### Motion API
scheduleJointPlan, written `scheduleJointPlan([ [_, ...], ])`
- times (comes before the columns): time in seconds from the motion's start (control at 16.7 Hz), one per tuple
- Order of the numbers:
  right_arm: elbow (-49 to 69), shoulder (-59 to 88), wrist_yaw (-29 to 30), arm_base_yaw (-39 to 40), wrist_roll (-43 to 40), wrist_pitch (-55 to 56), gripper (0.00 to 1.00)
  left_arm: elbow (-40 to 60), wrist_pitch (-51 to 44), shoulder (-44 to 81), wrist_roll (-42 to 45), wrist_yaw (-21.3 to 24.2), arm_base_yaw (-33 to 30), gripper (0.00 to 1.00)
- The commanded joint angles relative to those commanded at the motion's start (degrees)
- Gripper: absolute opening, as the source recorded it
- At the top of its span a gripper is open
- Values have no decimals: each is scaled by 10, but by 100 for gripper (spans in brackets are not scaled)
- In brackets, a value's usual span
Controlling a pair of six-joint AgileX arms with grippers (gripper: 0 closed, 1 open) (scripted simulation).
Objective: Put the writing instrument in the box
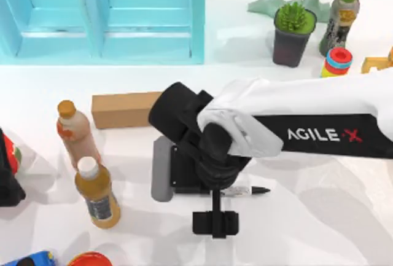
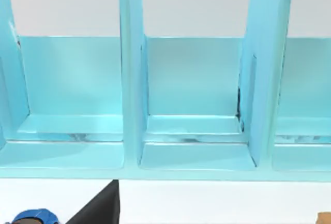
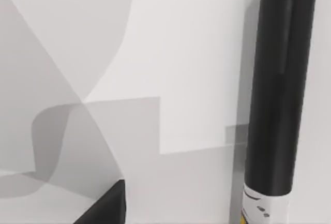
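Pen first: the slim black pen with a white printed band (image 1: pixel 245 190) lies flat on the white table (image 1: pixel 319 217) at lower centre of the top view, its pointed tip toward the frame's right, its other end hidden under the arm. The right wrist view shows its black barrel (image 3: pixel 279 89) close up, lying on the tabletop. The right gripper (image 1: pixel 215 222) hangs just below the pen in the frame; whether its fingers are apart or together cannot be told. The brown rectangular carton (image 1: pixel 123 109) sits at centre left, well apart from the pen. The light blue shelf unit (image 1: pixel 104 14) fills the upper left, also seen from the left wrist (image 2: pixel 191 105).
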Motion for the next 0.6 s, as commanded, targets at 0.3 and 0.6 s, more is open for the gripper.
scheduleJointPlan([
  [0.3, 0, 0, 0, 0, 0, 0, 77, 0, 0, 0, 0, 0, 0, 100],
  [0.6, 0, 0, 0, 0, 0, 0, 40, 0, 0, 0, 0, 0, 0, 100],
])
